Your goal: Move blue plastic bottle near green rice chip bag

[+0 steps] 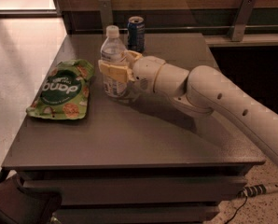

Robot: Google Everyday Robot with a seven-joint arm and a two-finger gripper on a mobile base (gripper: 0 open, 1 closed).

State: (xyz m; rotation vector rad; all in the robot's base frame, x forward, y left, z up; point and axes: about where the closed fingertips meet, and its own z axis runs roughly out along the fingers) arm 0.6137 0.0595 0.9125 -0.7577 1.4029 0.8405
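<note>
Clear plastic, white cap: blue plastic bottle (112,52) is upright in the camera view, the claw opening around its mid-body. It sits just right of the green rice chip bag (62,90), with a narrow strip of bare counter (129,139) between them. Can't tell if its base touches the counter. Judgement: placement looks nearly done; what's left is to set it down if lifted, release and retract. Dark blue can (135,31) stands behind, apart.

Bottle: small clear plastic bottle with white cap (112,50), upright, the grey-brown surface (143,134) around it.
Claw: cream claw (117,64) opening around the bottle's sides, its white arm (213,90) reaching in from the right.
Bag: flat crinkled green chip bag (62,90), lying just left of the bottle.
Can: dark blue metal can (135,31), upright behind the bottle.
</note>
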